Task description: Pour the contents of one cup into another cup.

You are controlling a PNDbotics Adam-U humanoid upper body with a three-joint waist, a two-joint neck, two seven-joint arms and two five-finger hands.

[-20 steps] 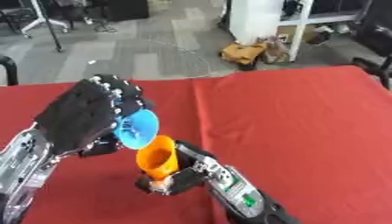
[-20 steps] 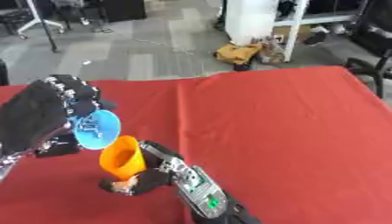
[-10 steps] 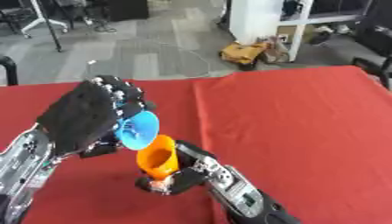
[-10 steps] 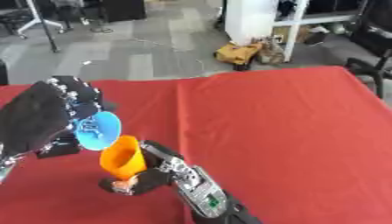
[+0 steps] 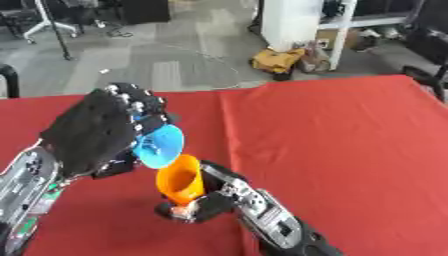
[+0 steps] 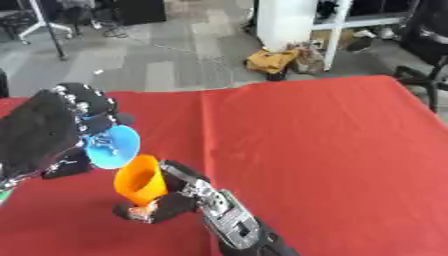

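Nearest the camera, at the tabletop's near edge and left of its middle, the right hand (image 5: 214,200) comes up from the bottom with its fingers curled round the base of the orange cup (image 5: 179,179). That cup stands upright but leaning a little, its mouth turned up and to the left. Just above it the blue cup (image 5: 159,146) is tipped on its side, its open mouth facing right and downward over the orange rim; the two rims are touching or nearly so, and which cannot be told. The left hand (image 5: 96,131), a broad black back toward the camera, is clenched round the blue cup from the left, near the tabletop's left edge.

The tabletop (image 5: 341,145) is covered in a red cloth with a straight crease running from the far edge toward the near edge, just right of the cups. The right half lies bare red.

Beyond the far edge is a grey floor with a thin cable looping across it, a yellow-brown bag (image 5: 278,61) beside a white pillar (image 5: 289,22), a black stand (image 5: 54,30) at the far left, and dark chairs at the far right.
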